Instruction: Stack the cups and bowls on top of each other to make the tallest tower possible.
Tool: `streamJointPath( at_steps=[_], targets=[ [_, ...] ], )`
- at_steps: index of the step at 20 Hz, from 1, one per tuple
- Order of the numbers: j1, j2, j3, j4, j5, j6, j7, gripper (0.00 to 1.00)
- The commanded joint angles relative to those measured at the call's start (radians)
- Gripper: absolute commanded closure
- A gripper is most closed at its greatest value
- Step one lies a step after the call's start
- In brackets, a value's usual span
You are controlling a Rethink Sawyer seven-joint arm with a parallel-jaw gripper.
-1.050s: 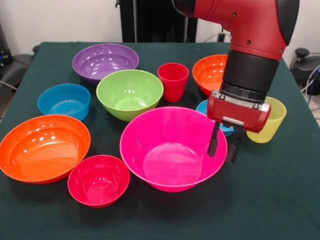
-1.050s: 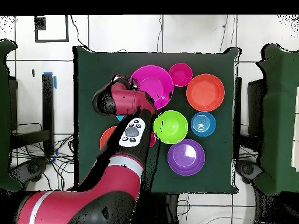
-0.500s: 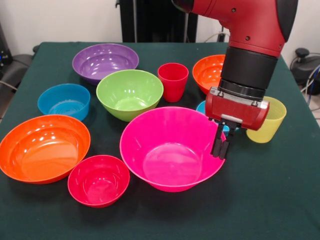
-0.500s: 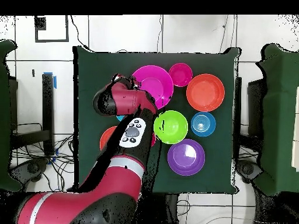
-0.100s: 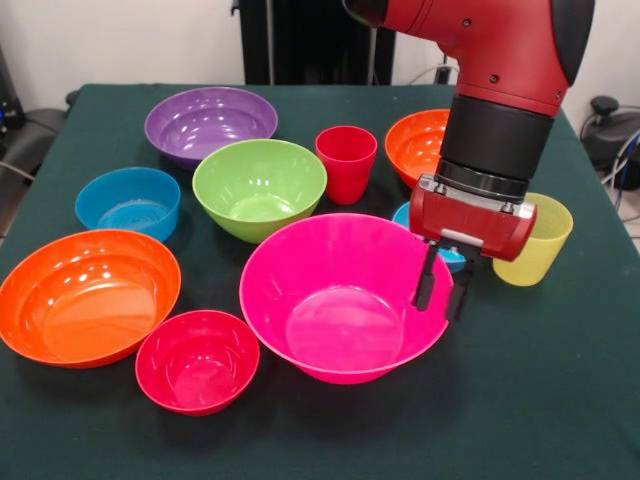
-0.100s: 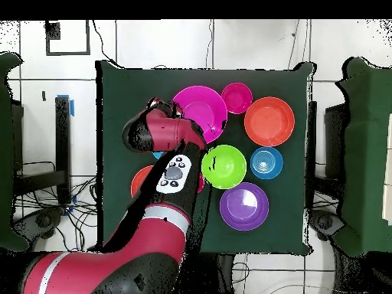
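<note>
At the pink bowl's (image 5: 340, 295) rim, on your right in the front view, you have the gripper (image 5: 441, 290) with its jaws spread, one finger inside the rim and one outside, pinching nothing. No tower stands; every bowl sits singly on the table (image 5: 560, 400). Green bowl (image 5: 259, 186) lies just behind the pink one, red cup (image 5: 346, 162) beside it, yellow cup (image 5: 545, 245) behind the gripper. Overhead, the arm (image 6: 164, 153) hides the pink bowl's edge.
</note>
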Motion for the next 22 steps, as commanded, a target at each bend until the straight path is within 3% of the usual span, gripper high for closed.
streamJointPath(
  at_steps=[1, 22],
  targets=[
    [-0.016, 0.021, 0.120, -0.005, -0.077, 0.131, -0.039, 0.00],
    [0.004, 0.058, 0.095, -0.023, -0.072, 0.109, -0.019, 0.00]
  ],
)
